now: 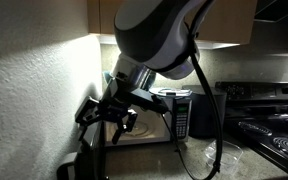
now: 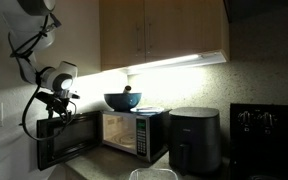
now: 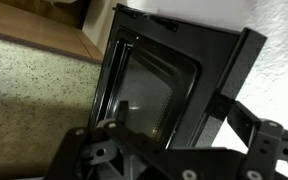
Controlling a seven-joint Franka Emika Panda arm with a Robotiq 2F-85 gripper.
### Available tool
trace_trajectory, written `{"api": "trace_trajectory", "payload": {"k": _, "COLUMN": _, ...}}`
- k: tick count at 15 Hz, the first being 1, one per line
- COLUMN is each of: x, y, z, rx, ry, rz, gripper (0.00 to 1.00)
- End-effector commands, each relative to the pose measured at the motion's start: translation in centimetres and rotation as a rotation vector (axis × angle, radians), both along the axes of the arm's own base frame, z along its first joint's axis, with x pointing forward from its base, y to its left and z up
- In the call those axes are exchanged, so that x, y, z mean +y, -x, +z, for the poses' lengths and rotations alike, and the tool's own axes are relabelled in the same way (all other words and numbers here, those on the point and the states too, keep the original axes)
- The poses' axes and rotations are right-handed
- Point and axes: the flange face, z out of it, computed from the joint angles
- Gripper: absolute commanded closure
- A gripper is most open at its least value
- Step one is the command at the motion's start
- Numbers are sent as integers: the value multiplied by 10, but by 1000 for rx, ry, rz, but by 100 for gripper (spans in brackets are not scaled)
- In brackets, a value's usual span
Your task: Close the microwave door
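The microwave (image 2: 134, 132) stands on the counter under the cabinets, also seen behind the arm in an exterior view (image 1: 174, 115). The microwave door (image 2: 69, 140) is swung open toward the wall side. In the wrist view the door (image 3: 149, 85) fills the frame, dark with a dim glass window. My gripper (image 3: 179, 122) is open right at the door's top edge, its fingers (image 3: 239, 120) apart with the door's frame showing between them. In both exterior views the gripper (image 1: 109, 110) (image 2: 56, 100) hangs over the open door (image 1: 89, 122). Whether a finger touches the door cannot be told.
A blue bowl (image 2: 122, 100) rests on top of the microwave. A black air fryer (image 2: 194, 140) stands beside it, then a black stove (image 2: 269, 125) (image 1: 274, 120). A white textured wall (image 1: 34, 90) is close behind the door. Wooden cabinets (image 2: 164, 35) hang above.
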Motion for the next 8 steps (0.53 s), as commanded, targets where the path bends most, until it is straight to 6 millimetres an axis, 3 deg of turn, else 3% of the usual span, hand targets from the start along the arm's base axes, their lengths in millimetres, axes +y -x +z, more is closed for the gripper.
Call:
{"api": "trace_trajectory", "payload": {"k": 1, "x": -8, "y": -10, "z": -16, "rx": -3, "ry": 32, "rz": -10, "gripper": 0}}
{"api": "trace_trajectory", "payload": {"k": 4, "x": -25, "y": -17, "z": -12, "rx": -81, "ry": 148, "rz": -116, "gripper": 0}}
{"api": "trace_trajectory", "payload": {"k": 8, "x": -32, "y": -28, "z": 1, "rx": -252, "ry": 228, "rz": -219, "gripper": 0}}
